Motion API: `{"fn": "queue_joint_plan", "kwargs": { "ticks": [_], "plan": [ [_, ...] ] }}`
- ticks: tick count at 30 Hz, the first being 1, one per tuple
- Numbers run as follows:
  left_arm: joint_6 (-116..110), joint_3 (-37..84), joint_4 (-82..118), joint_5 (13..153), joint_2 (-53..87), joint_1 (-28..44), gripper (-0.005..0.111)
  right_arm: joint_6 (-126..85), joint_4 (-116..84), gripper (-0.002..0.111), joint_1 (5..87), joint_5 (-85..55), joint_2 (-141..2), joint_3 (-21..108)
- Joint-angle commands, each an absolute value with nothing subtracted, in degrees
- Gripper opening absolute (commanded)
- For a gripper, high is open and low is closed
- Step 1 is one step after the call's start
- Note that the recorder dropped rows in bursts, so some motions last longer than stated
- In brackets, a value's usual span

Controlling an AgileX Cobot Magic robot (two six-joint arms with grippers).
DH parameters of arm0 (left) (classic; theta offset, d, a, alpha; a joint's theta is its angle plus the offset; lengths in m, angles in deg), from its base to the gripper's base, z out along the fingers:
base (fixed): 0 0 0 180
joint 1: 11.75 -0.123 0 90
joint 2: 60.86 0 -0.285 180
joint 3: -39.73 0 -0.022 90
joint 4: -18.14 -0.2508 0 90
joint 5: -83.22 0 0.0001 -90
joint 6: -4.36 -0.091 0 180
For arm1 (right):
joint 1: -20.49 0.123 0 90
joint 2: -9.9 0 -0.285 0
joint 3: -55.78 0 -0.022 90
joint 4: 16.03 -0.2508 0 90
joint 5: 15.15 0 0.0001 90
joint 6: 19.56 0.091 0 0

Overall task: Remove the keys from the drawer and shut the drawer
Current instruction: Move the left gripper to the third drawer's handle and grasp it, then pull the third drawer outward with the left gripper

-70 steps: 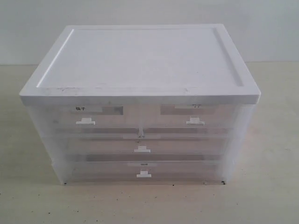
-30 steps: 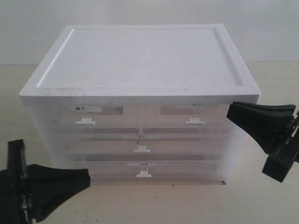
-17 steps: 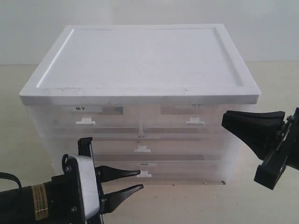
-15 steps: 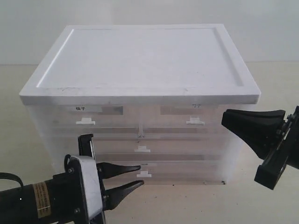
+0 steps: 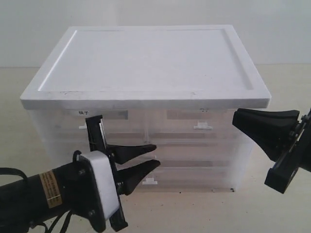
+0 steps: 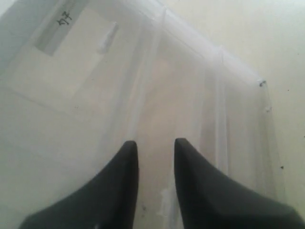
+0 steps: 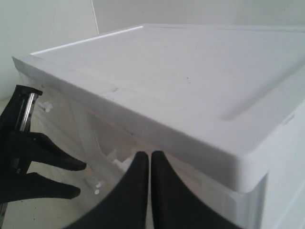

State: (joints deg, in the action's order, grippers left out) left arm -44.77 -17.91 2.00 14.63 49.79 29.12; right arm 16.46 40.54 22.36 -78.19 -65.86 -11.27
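Four drawers sit in one drawer box (image 5: 146, 63) with a flat white top and cloudy see-through sides. It stands in the middle of a pale cream tabletop (image 5: 277, 208). A plain light wall (image 5: 29, 29) rises behind the far edge. Two small drawers are side by side at the top, the top left drawer (image 5: 60, 127) and the top right drawer (image 5: 218, 127). Under them comes the wide middle drawer (image 5: 199, 151), and the wide bottom drawer (image 5: 194, 177) is lowest. All four are pushed in. The plastic is too cloudy to show the keys, so I cannot tell which drawer they are in.

The left gripper (image 5: 156, 154) is at the front of the box, on the side of the tabletop's near edge, and it points at the middle drawer. Its two black fingers have a small gap between them and hold nothing I can see. The right gripper (image 7: 150, 156) hangs by the right front corner of the box, up near the white top. Its fingers are pressed together with nothing between them.
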Motion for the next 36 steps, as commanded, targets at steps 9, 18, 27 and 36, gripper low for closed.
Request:
{"fn": "queue_joint_plan", "kwargs": {
  "ticks": [9, 18, 27, 36],
  "plan": [
    [-60.09, -18.17, 2.40, 20.56, 49.44, 29.64, 0.025, 16.02, 40.47, 0.000, 22.29, -78.69, -65.89, -11.04],
    [-62.17, -18.74, 5.49, 19.68, 49.44, 29.64, 0.025, 16.10, 40.70, 0.000, 22.29, -78.31, -65.89, -11.04],
    [-62.92, -17.39, 7.53, 22.13, 49.66, 29.64, 0.025, 16.15, 40.75, 0.000, 22.29, -77.93, -65.89, -11.04],
    [-67.91, -17.39, 11.78, 23.87, 49.66, 29.64, 0.004, 16.26, 40.75, 0.000, 22.29, -77.81, -65.89, -11.04]
  ]
}}
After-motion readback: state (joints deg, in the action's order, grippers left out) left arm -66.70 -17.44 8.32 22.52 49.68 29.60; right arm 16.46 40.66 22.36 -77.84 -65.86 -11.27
